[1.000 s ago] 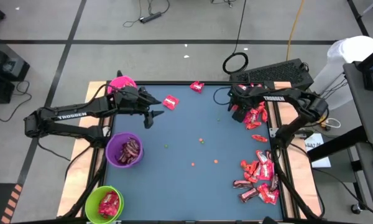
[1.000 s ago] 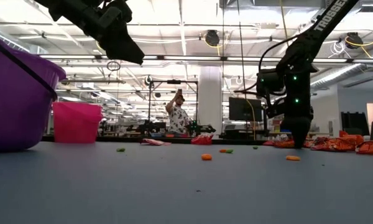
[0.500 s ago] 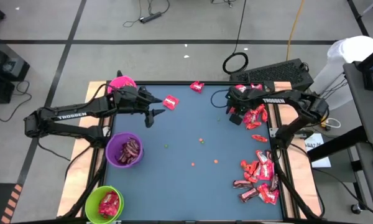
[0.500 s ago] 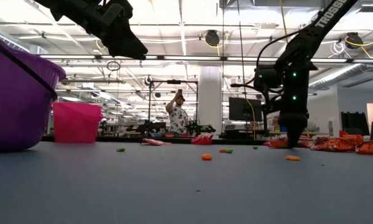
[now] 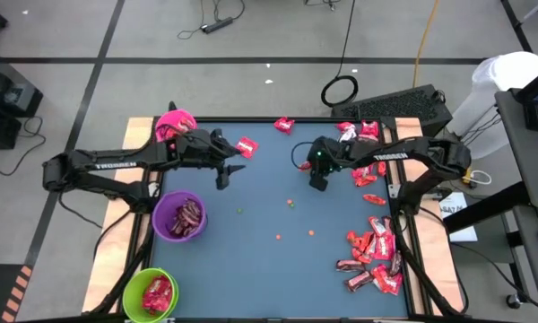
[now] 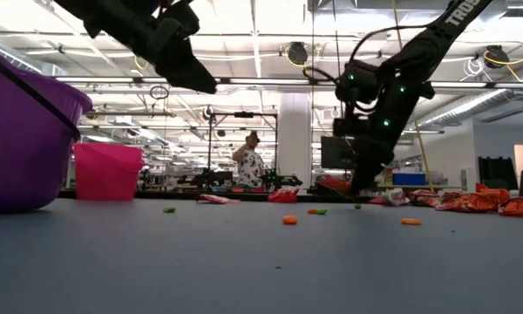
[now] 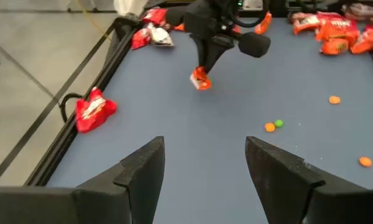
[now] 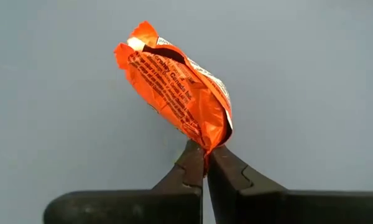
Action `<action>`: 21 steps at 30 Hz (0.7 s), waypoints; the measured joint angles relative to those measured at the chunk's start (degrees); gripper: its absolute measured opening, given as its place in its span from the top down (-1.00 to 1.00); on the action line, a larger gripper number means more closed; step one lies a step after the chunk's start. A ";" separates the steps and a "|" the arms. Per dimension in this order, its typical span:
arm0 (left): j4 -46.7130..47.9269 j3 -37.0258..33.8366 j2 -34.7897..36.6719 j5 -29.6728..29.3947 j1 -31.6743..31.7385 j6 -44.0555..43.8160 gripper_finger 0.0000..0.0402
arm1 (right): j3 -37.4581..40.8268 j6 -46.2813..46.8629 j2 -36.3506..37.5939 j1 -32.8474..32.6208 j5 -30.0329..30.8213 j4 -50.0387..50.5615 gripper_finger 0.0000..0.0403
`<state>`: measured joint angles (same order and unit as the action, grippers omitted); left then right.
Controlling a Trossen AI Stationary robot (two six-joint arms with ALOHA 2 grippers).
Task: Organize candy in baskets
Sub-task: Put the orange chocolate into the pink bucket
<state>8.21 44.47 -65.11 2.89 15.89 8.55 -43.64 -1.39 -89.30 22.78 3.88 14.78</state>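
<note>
Right gripper (image 8: 205, 163) clamped on an orange candy wrapper (image 8: 177, 90), held above the blue table (image 5: 269, 260).
Both wrist views show the pinch; overhead, the left gripper (image 5: 226, 169) hangs open near the pink basket (image 5: 172, 121).

1 crinkled orange-red candy (image 8: 177, 93) hangs pinched by an edge above the blue table, clear of the heap of red and dark wrapped pieces (image 5: 374, 251) along the right edge. The purple basket (image 5: 179, 216) holds dark pieces, the lime green basket (image 5: 151, 293) red ones; the pink basket (image 5: 173, 121) stands at the far left corner.
</note>
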 joint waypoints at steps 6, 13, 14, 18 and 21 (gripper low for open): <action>-8.68 0.00 -5.13 -0.04 -2.57 4.59 -0.14 | 0.00 0.94 0.00 -4.98 0.05 -7.75 1.00; -16.64 0.00 -10.53 0.04 -3.89 6.94 -0.14 | -0.01 2.65 0.00 -9.95 -1.91 -19.48 1.00; -17.18 0.00 -11.26 0.05 -4.11 6.95 -0.14 | -0.01 2.69 0.00 -10.53 -2.72 -21.88 1.00; -16.73 0.00 -13.06 0.09 -4.84 7.32 -0.14 | -0.02 1.77 0.00 -12.78 -4.31 -29.44 1.00; -17.37 0.00 -13.26 0.57 -5.58 7.38 -0.14 | -0.02 1.92 0.00 -13.71 -4.65 -34.74 1.00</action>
<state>-9.16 44.47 -78.37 3.46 10.31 15.93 -43.66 0.53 -89.30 9.08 -0.77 -19.97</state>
